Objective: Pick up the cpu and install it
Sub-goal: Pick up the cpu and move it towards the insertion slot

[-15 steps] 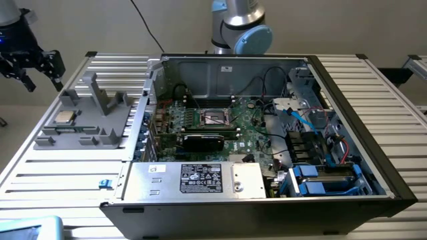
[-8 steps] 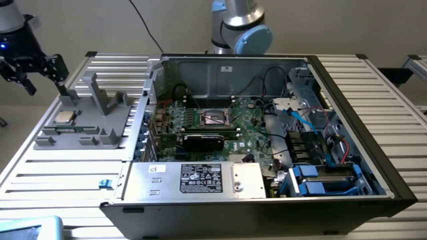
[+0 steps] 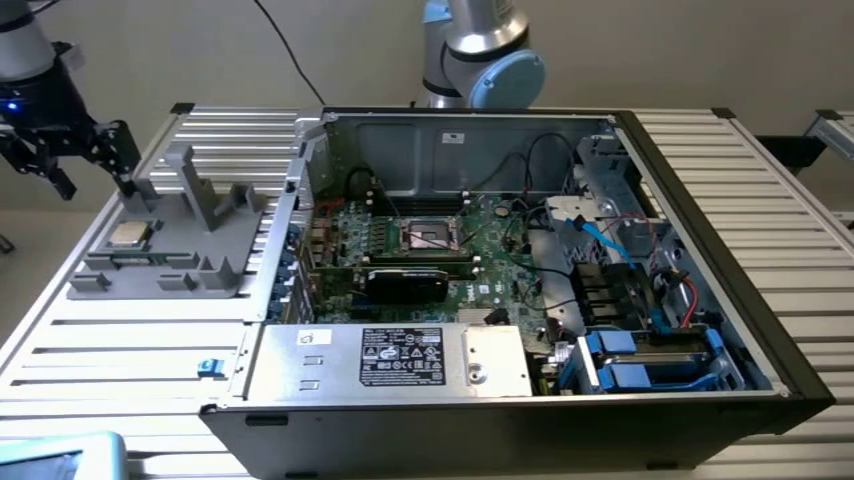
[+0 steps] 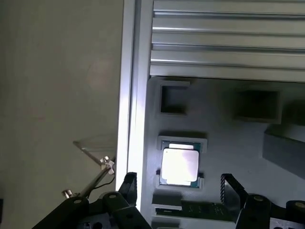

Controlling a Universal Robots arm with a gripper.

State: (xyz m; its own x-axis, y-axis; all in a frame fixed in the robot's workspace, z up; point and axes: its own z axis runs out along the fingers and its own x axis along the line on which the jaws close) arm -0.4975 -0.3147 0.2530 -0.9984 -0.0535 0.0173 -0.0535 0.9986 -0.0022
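The cpu (image 3: 130, 233) is a small square chip with a shiny metal top. It lies flat in a recess of the grey plastic fixture (image 3: 200, 262) on the slatted table, at the exterior view's left. My gripper (image 3: 83, 165) hovers above and behind the fixture, open, with nothing between its black fingers. In the wrist view the cpu (image 4: 180, 165) lies below, between the spread fingertips (image 4: 128, 182), and the gripper (image 4: 179, 187) is apart from it. The dark square socket (image 3: 434, 235) sits on the green motherboard inside the open computer case (image 3: 694, 200).
Upright posts (image 3: 200, 190) rise from the fixture close to the cpu. The case wall (image 3: 304, 170) stands between the fixture and the motherboard. Cables (image 3: 601, 240), a black card (image 3: 407, 282) and blue drive bays (image 3: 641, 360) crowd the case. The table's edge (image 4: 127, 95) runs beside the fixture.
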